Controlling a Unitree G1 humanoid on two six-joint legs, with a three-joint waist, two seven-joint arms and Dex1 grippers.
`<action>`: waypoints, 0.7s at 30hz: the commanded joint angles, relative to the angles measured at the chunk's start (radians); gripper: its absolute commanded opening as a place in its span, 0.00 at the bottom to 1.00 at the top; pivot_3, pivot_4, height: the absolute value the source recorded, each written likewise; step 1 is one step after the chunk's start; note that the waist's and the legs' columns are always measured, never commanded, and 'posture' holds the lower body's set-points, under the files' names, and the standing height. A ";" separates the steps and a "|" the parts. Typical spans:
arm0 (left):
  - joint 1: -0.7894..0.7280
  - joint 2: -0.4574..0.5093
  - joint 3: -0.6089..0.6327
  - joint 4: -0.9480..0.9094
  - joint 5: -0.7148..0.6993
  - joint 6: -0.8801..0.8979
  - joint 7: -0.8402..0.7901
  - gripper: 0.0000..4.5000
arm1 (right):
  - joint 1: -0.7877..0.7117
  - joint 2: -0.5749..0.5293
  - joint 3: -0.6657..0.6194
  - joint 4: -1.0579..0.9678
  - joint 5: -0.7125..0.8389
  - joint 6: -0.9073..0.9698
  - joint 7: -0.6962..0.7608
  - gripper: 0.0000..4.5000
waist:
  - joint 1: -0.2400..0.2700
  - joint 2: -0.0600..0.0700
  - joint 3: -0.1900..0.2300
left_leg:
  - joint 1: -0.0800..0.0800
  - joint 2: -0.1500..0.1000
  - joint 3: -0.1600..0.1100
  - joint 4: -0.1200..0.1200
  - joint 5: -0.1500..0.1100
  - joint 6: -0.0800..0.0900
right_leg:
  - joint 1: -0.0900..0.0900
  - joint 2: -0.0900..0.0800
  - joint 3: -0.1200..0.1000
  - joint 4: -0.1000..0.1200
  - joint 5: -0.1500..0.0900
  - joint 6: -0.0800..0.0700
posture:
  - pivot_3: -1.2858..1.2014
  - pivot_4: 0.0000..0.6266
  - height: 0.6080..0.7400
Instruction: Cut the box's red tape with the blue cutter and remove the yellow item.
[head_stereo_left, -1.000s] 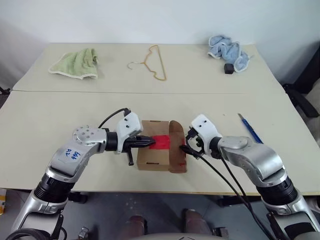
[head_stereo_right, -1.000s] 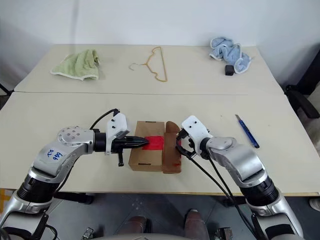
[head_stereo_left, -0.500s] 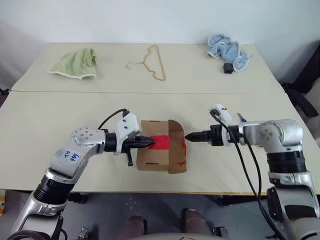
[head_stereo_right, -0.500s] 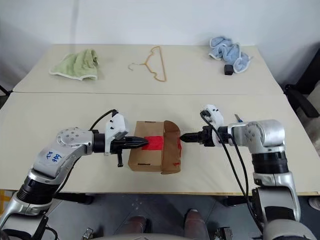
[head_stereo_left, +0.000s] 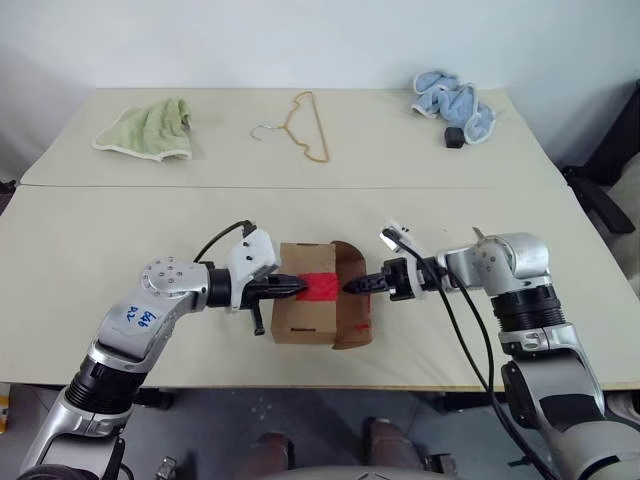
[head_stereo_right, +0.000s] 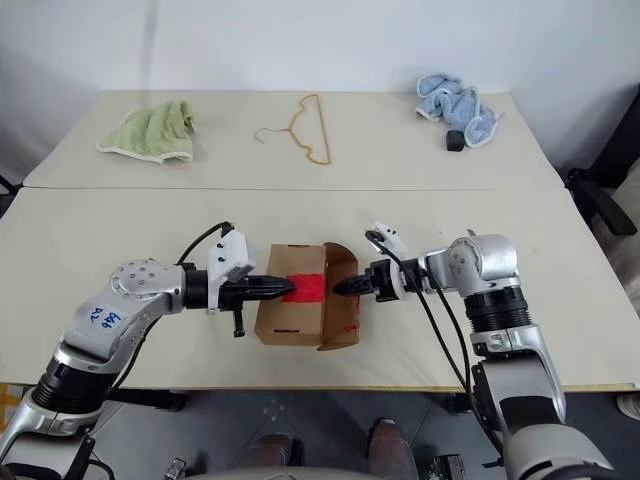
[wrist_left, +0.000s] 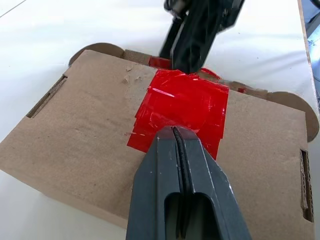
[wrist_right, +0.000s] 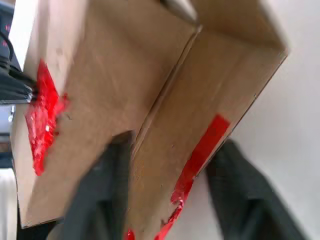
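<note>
Two grippers meet at the box (head_stereo_left: 318, 305), which sits on the near part of the bench (head_stereo_left: 150, 225), one on each side of it. The left gripper (wrist_left: 175, 134) has its fingers (wrist_left: 160, 165) pressed together, nothing between them, their tips resting on the red tape (wrist_left: 182, 107) on the box's top face. Just beyond those tips, the right gripper (head_stereo_left: 352, 286) comes in from the opposite side at the raised side flap (head_stereo_left: 352, 290). In the right wrist view its fingers (wrist_right: 102, 200) stand apart, straddling the flap's edge, one on the inner side and one on the outer, where another red strip runs; whether they pinch the flap cannot be told. Well away from both sets of fingers, across the bench, lie a green cloth (head_stereo_left: 145, 127), a gold wire hanger (head_stereo_left: 300, 128) and a blue cloth (head_stereo_left: 452, 100).
</note>
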 joint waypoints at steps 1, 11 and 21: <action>0.041 0.005 -0.044 0.020 0.025 0.036 -0.002 0.00 | 0.021 0.012 0.040 0.016 -0.002 0.020 0.011 0.41 | 0.000 0.000 0.000 | 0.000 0.000 0.000 0.000 0.000 0.000 | 0.000 0.000 0.000 -0.001 0.000 0.000 | 0.52 0.24 1.00; 0.027 0.005 -0.045 0.036 0.028 0.028 -0.010 0.00 | 0.013 0.057 0.058 0.125 -0.059 -0.021 -0.011 0.37 | -0.007 0.002 -0.008 | 0.003 0.001 0.000 -0.001 0.000 0.000 | 0.004 0.001 0.000 -0.003 0.000 0.000 | 0.52 0.24 1.00; 0.007 -0.001 -0.051 0.060 0.034 0.009 -0.023 0.00 | -0.004 0.033 0.088 0.166 -0.092 -0.063 0.031 0.00 | -0.016 0.000 -0.012 | 0.008 0.001 -0.001 -0.001 0.000 0.000 | 0.008 0.001 0.000 -0.006 0.000 0.000 | 0.52 0.24 1.00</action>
